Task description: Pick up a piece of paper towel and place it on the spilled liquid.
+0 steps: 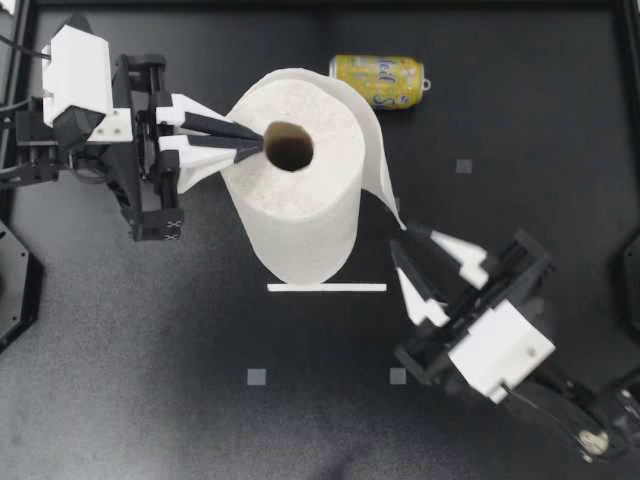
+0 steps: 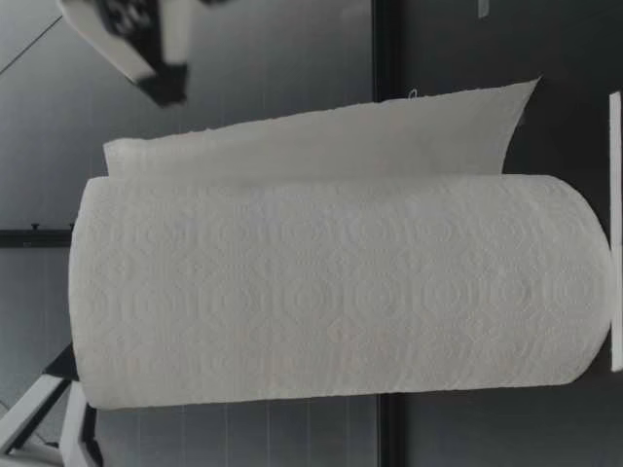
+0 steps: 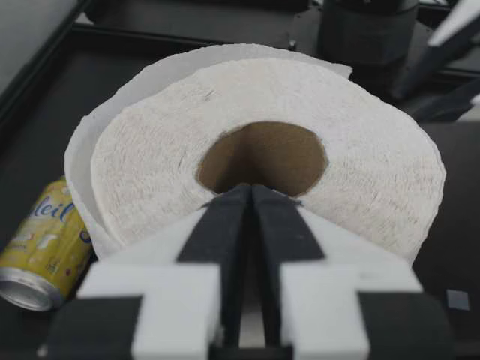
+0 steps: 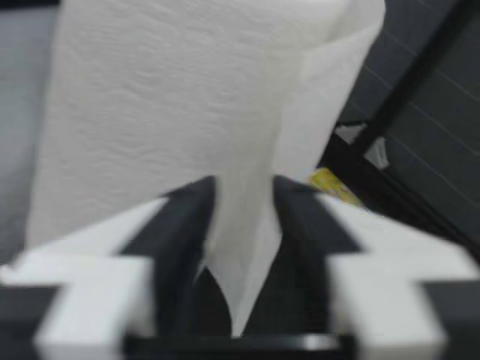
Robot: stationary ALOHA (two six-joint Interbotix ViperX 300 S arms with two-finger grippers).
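A white paper towel roll (image 1: 295, 190) stands upright mid-table. My left gripper (image 1: 262, 145) is shut, its tips resting on the roll's top at the rim of the cardboard core (image 3: 262, 157). A loose sheet (image 1: 375, 150) peels off the roll's far side and trails toward my right gripper (image 1: 402, 237). That gripper is open, and the sheet's pointed end (image 4: 240, 255) hangs well below its fingers. In the low view the sheet (image 2: 321, 136) stands away from the roll (image 2: 341, 292). No spill shows in any view.
A yellow can (image 1: 378, 80) lies on its side behind the roll. A thin white strip (image 1: 326, 288) lies on the table at the roll's near side. Small grey squares (image 1: 257, 376) mark the dark table. A raised black rim (image 1: 320, 5) borders the far edge.
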